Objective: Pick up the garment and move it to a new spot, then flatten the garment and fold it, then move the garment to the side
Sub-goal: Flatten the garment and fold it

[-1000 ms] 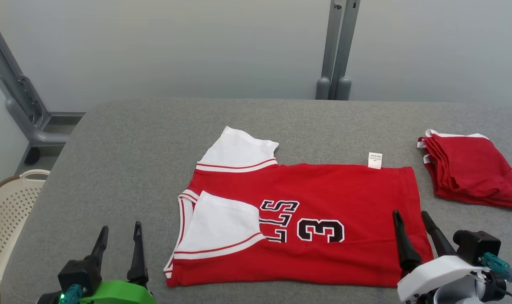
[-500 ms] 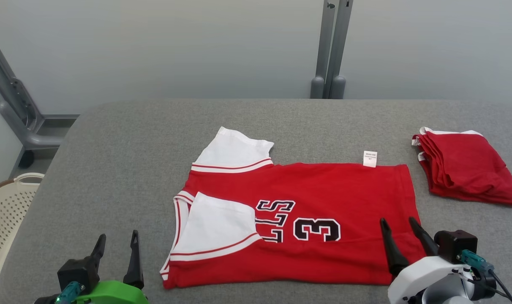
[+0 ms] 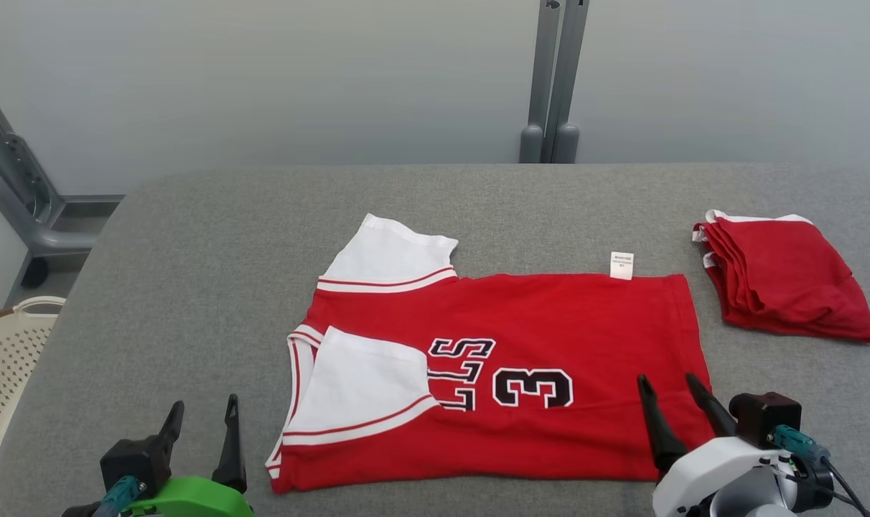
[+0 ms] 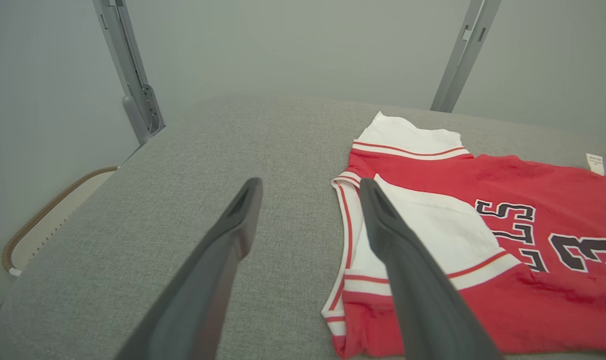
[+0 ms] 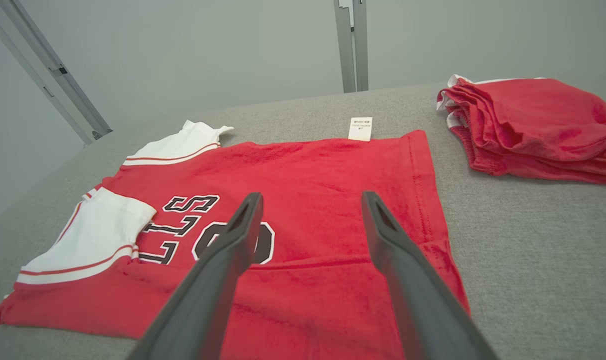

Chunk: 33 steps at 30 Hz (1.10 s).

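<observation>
Two claws are showing at the near edge of the table (image 3: 191, 251). The left claw (image 3: 204, 402) is hovering over bare grey cloth just left of the garment, its two dark fingers standing wide apart and gripping nothing. The right claw (image 3: 666, 378) is hanging over the garment's near right corner, its two fingers likewise spread wide and empty; whether the tips are touching the fabric cannot be told. One garment (image 3: 550, 323), a red jersey, is lying flat across the middle of the table with its collar end pointing left. Two white sleeves are showing on it: the near sleeve (image 3: 363, 380) is lying folded in over the red body, and the far sleeve (image 3: 392, 255) is sticking out beyond the far edge. One black numeral "3" (image 3: 532, 388) is facing up beside partly covered lettering. One white label (image 3: 621, 264) is poking out at the far hem. One stack of folded red garments (image 3: 787, 287) is sitting well apart on the right; its count cannot be told. One pale basket (image 3: 4, 359) is standing off the table's left side. Two grey posts (image 3: 550, 79) are rising behind the table.
</observation>
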Motion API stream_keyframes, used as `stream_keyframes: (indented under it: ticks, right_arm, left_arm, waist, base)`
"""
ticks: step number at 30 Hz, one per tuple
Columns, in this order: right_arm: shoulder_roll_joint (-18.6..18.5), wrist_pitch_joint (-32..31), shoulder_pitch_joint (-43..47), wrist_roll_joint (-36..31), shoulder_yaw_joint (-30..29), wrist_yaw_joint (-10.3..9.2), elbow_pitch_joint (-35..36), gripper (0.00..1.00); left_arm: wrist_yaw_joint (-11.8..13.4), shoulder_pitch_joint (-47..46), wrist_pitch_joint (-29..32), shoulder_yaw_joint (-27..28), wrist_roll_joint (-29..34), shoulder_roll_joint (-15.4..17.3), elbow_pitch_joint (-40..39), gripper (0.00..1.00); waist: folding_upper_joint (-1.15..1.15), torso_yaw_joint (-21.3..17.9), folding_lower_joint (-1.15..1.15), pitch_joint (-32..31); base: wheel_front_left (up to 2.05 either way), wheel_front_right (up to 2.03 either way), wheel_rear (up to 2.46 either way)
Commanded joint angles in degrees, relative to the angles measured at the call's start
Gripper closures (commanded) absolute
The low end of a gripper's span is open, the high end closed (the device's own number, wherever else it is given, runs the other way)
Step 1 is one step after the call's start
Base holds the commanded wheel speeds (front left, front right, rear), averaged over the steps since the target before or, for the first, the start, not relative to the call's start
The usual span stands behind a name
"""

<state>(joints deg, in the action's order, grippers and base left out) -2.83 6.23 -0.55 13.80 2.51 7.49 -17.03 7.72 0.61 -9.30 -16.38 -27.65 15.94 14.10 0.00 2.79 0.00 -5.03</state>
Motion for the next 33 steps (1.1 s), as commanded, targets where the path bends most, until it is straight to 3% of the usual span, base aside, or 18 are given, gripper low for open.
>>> stream_keyframes:
  ticks: [1,5,13,17,22,25,33]
  right_arm:
    - [-0.12,0.01,-0.73,0.21,-0.06,-0.01,-0.15,0.00]
    - [-0.12,-1.89,-1.91,-0.95,-0.15,-0.01,-0.13,0.00]
    - [-1.83,-14.10,-8.92,-2.56,4.71,-0.01,0.26,0.00]
    - [-5.32,-20.81,-15.36,-1.55,8.00,-0.01,0.46,0.00]
    - [-13.54,-29.60,-26.33,1.87,15.54,-0.02,1.75,0.00]
    - [-16.50,-32.68,-32.65,3.59,18.31,-0.02,2.05,0.00]
    - [-19.56,-36.25,-46.09,5.63,24.77,-0.03,-0.40,0.00]
  left_arm:
    - [0.34,0.46,0.32,0.02,0.00,0.54,-0.05,0.00]
    - [0.20,-1.62,1.72,-0.57,0.41,1.03,-0.14,0.00]
    - [-2.18,-12.01,9.32,-2.76,0.88,2.23,3.80,0.00]
    - [-3.93,-20.18,13.30,-4.30,1.84,2.38,6.88,0.00]
    - [-6.88,-33.92,18.36,-6.25,2.93,1.91,13.30,0.00]
    - [-7.70,-41.11,19.65,-6.82,3.88,1.52,16.76,0.00]
    - [-9.66,-54.72,23.44,-9.00,6.63,1.69,25.10,0.00]
  waist:
    - [0.00,-0.17,0.00,0.15]
    - [0.00,-0.62,0.00,0.91]
    - [0.00,-2.27,0.00,5.08]
    - [0.00,-3.55,0.00,9.17]
    - [0.00,-5.61,0.00,16.06]
    - [0.00,-6.86,0.00,19.91]
    - [0.00,-10.57,0.00,27.89]
  base:
    - [0.00,0.00,0.00]
    - [0.00,0.00,0.00]
    - [0.00,0.00,0.00]
    - [0.00,0.00,0.00]
    - [0.00,0.00,0.00]
    - [0.00,0.00,0.00]
    - [0.00,0.00,0.00]
